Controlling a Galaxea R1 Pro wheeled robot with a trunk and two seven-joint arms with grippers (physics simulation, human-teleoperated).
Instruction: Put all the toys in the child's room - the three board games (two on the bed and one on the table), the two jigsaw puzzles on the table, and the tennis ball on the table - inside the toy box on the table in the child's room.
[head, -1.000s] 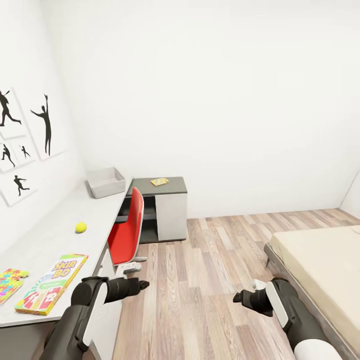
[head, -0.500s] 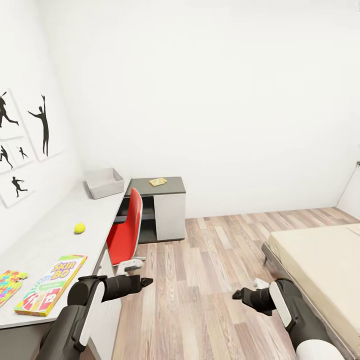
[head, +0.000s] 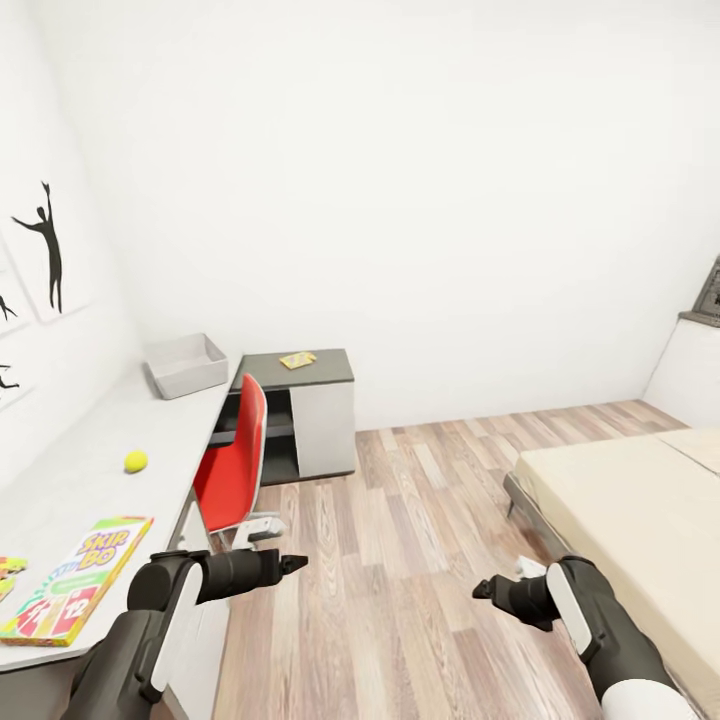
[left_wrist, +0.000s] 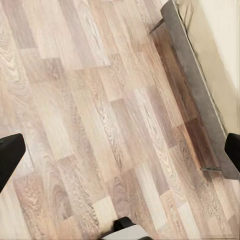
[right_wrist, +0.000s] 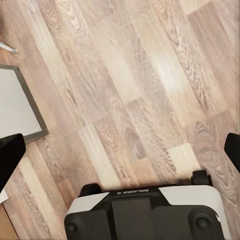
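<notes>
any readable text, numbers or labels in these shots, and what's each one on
"SKIP BO": on the lid of the board game lying on the table in the head view.
"12": a red tile lower down on the same lid; the other numerals beside it are too blurred to read.
A dark strip on the robot base in the right wrist view carries small lettering, too small to read.

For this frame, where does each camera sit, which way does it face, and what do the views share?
Head view: high on the robot, facing down the room over the table, toy box and bed; both arms show.
Left wrist view: above the wood floor, facing down; open left claw, bed edge.
Right wrist view: facing down at floor; open right claw, robot base.
Shared: floor, bed.
</notes>
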